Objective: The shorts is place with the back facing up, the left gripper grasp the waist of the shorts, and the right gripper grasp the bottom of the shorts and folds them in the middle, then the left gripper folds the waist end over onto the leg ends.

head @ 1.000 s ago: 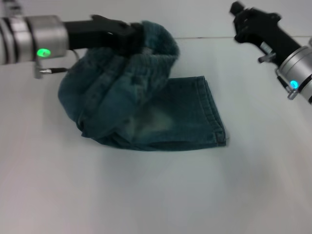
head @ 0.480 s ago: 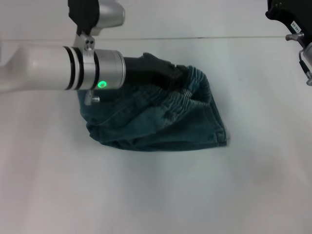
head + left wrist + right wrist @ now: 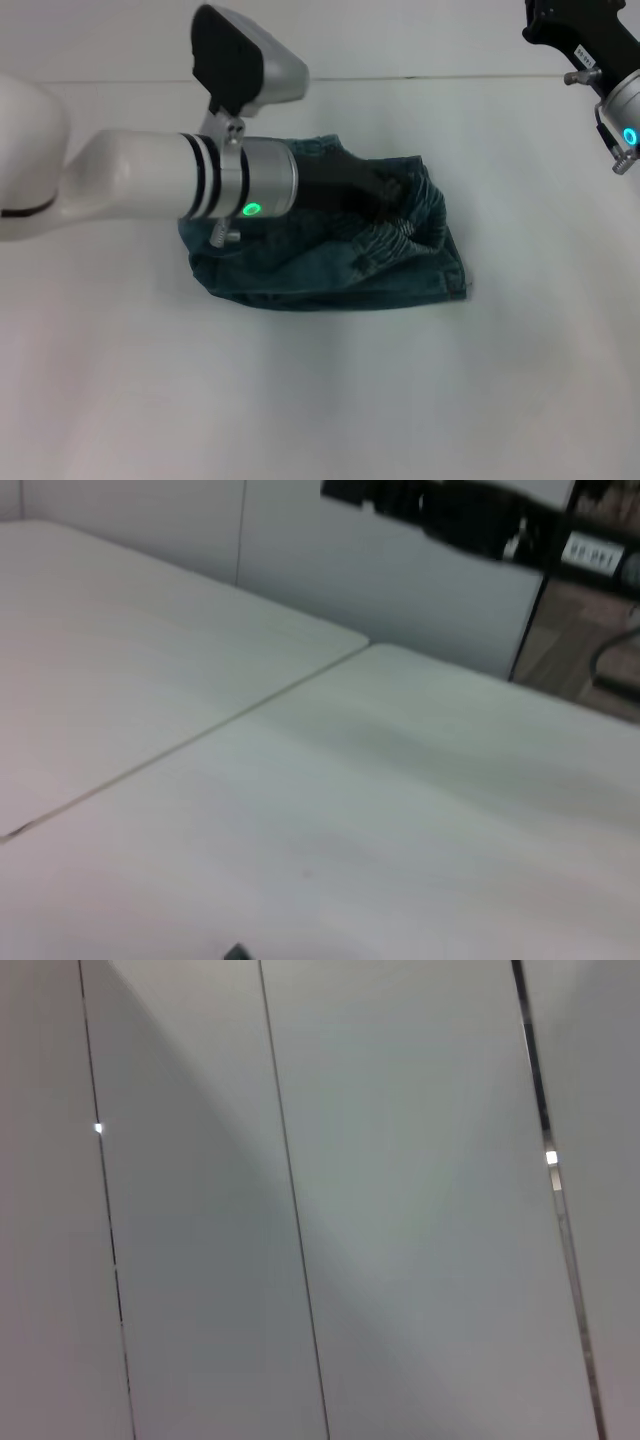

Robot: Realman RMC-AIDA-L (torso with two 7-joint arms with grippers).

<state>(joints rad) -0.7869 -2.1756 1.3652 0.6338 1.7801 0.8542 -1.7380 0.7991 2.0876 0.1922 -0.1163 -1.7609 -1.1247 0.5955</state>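
- Faded blue denim: the shorts [image 3: 330, 265] lie bundled near the middle of the white table [image 3: 320, 400], already halved, their long axis running across from the robot's left to its right.
- The left gripper [image 3: 385, 190] reaches over the bundle from the left and sits low on the ruched waist [image 3: 405, 225], which now lies toward the right side, close to the leg hems [image 3: 455, 270] at the right edge.
- Its fingers are buried in dark cloth, so I cannot tell whether they pinch the waist or have let go.
- The right gripper [image 3: 560, 25] hangs high at the far right, well apart from the shorts; how its fingers stand I cannot tell.
- My guess: the waist end is nearly laid over the hems; the remaining move is a release and a withdrawal leftward, the left arm being by far the nearer.
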